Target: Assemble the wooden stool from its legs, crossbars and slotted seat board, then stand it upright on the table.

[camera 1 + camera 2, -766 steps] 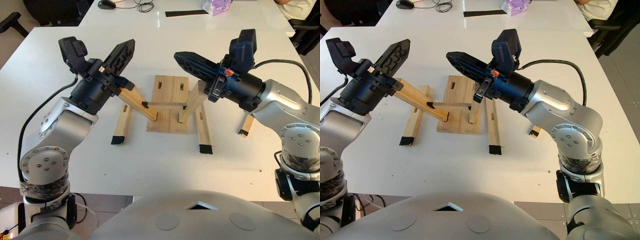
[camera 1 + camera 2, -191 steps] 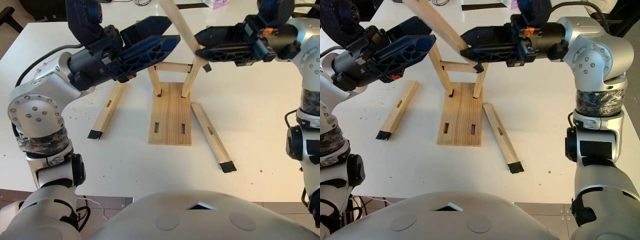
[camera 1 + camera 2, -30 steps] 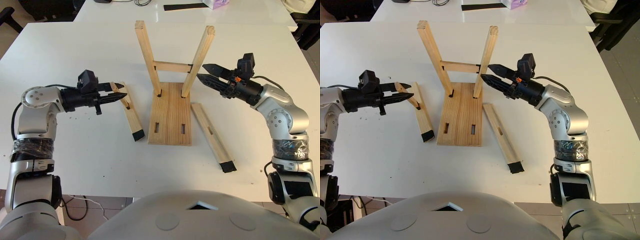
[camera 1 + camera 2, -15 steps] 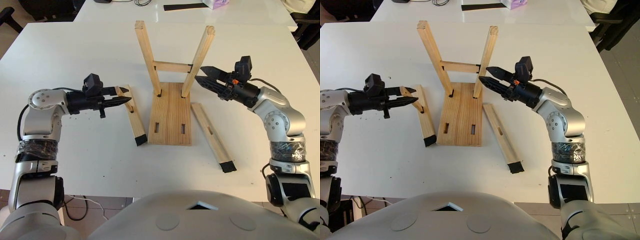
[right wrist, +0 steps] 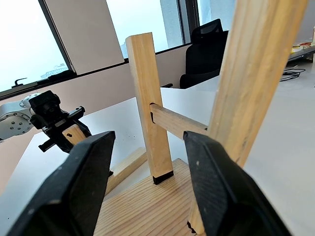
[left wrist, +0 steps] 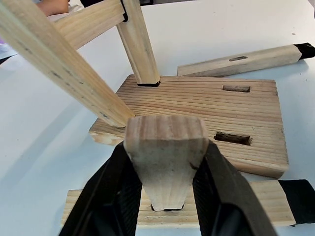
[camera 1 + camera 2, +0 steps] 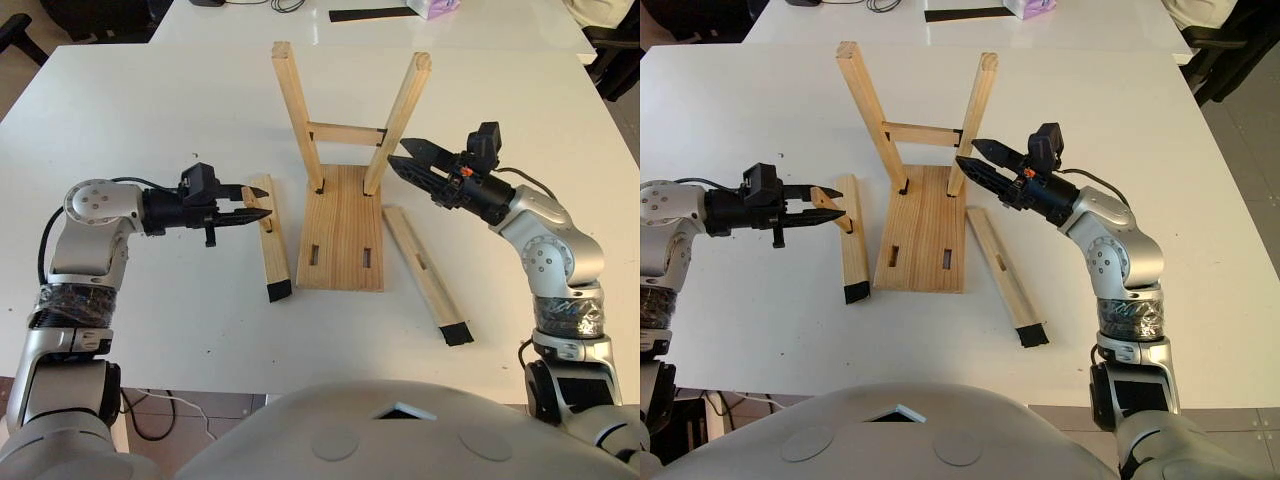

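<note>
The slotted seat board (image 7: 340, 235) lies flat mid-table. Two legs (image 7: 295, 110) (image 7: 398, 115) stand tilted in its far slots, joined by a crossbar (image 7: 345, 132). Its two near slots are bare. My left gripper (image 7: 258, 204) is shut on a short crossbar (image 6: 165, 147) whose lower end sits in the slot of a loose leg (image 7: 272, 240) lying just left of the board. My right gripper (image 7: 400, 153) is open beside the right standing leg, apart from it, nothing between its fingers (image 5: 91, 182). Another black-tipped loose leg (image 7: 425, 275) lies right of the board.
The white table (image 7: 150, 110) has bare room on both sides and in front. A second table behind carries a black strip (image 7: 368, 13), a purple box (image 7: 432, 8) and cables. Office chairs stand at the far corners.
My left gripper has moved right toward the seat board, dragging the crossbar and its loose leg closer and more parallel to the board. My right gripper has edged left toward the standing leg.
</note>
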`<act>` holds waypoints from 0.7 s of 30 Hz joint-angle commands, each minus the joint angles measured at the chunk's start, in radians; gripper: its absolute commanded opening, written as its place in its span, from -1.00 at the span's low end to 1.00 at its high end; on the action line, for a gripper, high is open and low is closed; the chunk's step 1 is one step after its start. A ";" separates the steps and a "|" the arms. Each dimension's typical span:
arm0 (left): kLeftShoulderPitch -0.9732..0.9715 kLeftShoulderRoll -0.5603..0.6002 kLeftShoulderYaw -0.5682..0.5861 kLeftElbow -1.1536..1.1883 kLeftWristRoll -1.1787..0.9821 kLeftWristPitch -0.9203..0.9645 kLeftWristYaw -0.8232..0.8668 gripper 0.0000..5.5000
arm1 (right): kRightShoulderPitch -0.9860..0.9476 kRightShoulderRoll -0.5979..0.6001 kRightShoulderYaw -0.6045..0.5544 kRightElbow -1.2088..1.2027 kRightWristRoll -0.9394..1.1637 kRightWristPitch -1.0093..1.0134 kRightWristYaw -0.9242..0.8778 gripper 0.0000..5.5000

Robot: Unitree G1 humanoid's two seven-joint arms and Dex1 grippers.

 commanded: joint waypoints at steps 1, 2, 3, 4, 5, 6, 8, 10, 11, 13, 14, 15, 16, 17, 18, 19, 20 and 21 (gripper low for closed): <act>0.063 0.017 -0.097 0.077 0.087 0.061 -0.041 -0.53 | 0.008 0.010 -0.008 -0.019 0.017 0.007 -0.019 -0.07; 0.056 0.021 -0.098 0.097 0.085 0.063 -0.046 -0.53 | 0.011 0.010 -0.009 -0.019 0.016 0.005 -0.021 -0.07; 0.050 0.026 -0.101 0.117 0.087 0.059 -0.053 -0.53 | 0.013 0.011 -0.010 -0.018 0.016 0.004 -0.022 -0.07; 0.046 0.027 -0.103 0.129 0.085 0.060 -0.060 -0.53 | 0.013 0.011 -0.011 -0.016 0.015 0.002 -0.023 -0.07; 0.036 0.027 -0.103 0.142 0.084 0.060 -0.067 -0.53 | 0.012 0.012 -0.012 -0.014 0.014 0.001 -0.025 -0.07; 0.021 0.024 -0.102 0.158 0.081 0.061 -0.070 -0.53 | 0.009 0.013 -0.012 -0.011 0.014 0.000 -0.027 -0.07; -0.013 0.018 -0.104 0.198 0.085 0.052 -0.078 -0.53 | 0.009 0.019 -0.012 -0.010 0.013 -0.004 -0.033 -0.07; -0.036 0.015 -0.112 0.226 0.094 0.037 -0.088 -0.53 | 0.008 0.025 -0.011 -0.004 0.008 -0.010 -0.039 -0.07; -0.041 0.015 -0.114 0.230 0.093 0.033 -0.091 -0.53 | 0.006 0.028 -0.011 -0.001 0.007 -0.011 -0.041 -0.07; -0.062 0.009 -0.115 0.245 0.092 0.024 -0.092 -0.53 | 0.004 0.035 -0.016 0.003 0.008 -0.014 -0.048 -0.07; -0.076 0.006 -0.119 0.258 0.095 0.018 -0.094 -0.53 | 0.003 0.040 -0.018 0.004 0.008 -0.015 -0.052 -0.07; -0.092 0.003 -0.123 0.272 0.100 0.011 -0.094 -0.53 | 0.001 0.044 -0.017 0.007 0.008 -0.016 -0.054 -0.07; -0.110 0.000 -0.130 0.287 0.106 0.004 -0.095 -0.53 | 0.000 0.047 -0.015 0.008 0.007 -0.017 -0.056 -0.07; -0.130 -0.004 -0.138 0.304 0.114 -0.006 -0.098 -0.53 | 0.001 0.051 -0.014 0.008 0.005 -0.019 -0.058 -0.07; -0.153 -0.010 -0.146 0.322 0.121 -0.014 -0.100 -0.53 | 0.002 0.054 -0.013 0.007 0.004 -0.021 -0.061 -0.07; -0.168 -0.012 -0.154 0.335 0.131 -0.025 -0.100 -0.53 | 0.002 0.056 -0.013 0.008 0.004 -0.022 -0.063 -0.07; -0.184 -0.016 -0.160 0.352 0.139 -0.037 -0.101 -0.53 | 0.003 0.059 -0.013 0.008 0.003 -0.025 -0.065 -0.07; -0.193 -0.019 -0.165 0.363 0.145 -0.046 -0.104 -0.53 | 0.002 0.062 -0.012 0.010 0.001 -0.027 -0.067 -0.07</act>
